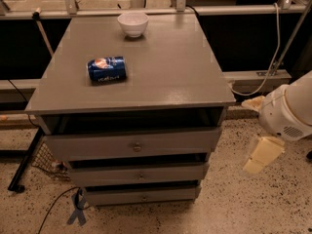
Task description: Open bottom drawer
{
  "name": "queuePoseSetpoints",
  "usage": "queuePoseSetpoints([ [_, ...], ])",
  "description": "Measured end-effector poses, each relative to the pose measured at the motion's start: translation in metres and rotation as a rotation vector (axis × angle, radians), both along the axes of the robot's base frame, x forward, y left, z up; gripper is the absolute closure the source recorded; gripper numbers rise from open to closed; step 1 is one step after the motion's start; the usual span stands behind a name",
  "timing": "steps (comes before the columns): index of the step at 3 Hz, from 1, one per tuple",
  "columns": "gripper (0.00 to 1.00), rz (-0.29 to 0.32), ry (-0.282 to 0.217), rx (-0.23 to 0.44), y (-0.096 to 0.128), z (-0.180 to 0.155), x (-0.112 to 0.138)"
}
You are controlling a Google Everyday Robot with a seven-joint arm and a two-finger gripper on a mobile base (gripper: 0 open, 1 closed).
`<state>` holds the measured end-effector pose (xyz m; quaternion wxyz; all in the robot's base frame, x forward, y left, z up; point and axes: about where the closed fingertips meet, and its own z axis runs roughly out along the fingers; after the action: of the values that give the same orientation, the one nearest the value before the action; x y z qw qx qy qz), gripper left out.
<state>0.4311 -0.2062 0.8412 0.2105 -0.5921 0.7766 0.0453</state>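
A grey cabinet holds three stacked drawers, each with a small round knob. The bottom drawer (117, 197) is the lowest and narrowest and sits closed near the floor. The middle drawer (107, 174) and the wider top drawer (92, 146) are above it. My gripper (262, 155), a cream-coloured piece under the white arm (288, 112), hangs to the right of the cabinet at about cabinet-top height. It is clear of all the drawers and holds nothing that I can see.
On the cabinet top (165, 67) a blue can (107, 69) lies on its side and a white bowl (133, 23) stands at the back. A cable (58, 204) and a black stand leg (22, 167) lie on the speckled floor at the left. A rail runs behind.
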Motion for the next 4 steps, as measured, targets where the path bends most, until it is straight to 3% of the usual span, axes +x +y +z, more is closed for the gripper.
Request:
queuePoseSetpoints([
  [1, 0.0, -0.011, 0.029, 0.022, 0.0, -0.012, -0.003],
  [2, 0.0, -0.04, 0.09, 0.07, 0.005, -0.052, -0.013],
  [3, 0.0, -0.048, 0.146, 0.159, 0.024, -0.12, -0.027],
  [4, 0.0, -0.039, 0.145, 0.218, 0.046, -0.161, -0.027],
])
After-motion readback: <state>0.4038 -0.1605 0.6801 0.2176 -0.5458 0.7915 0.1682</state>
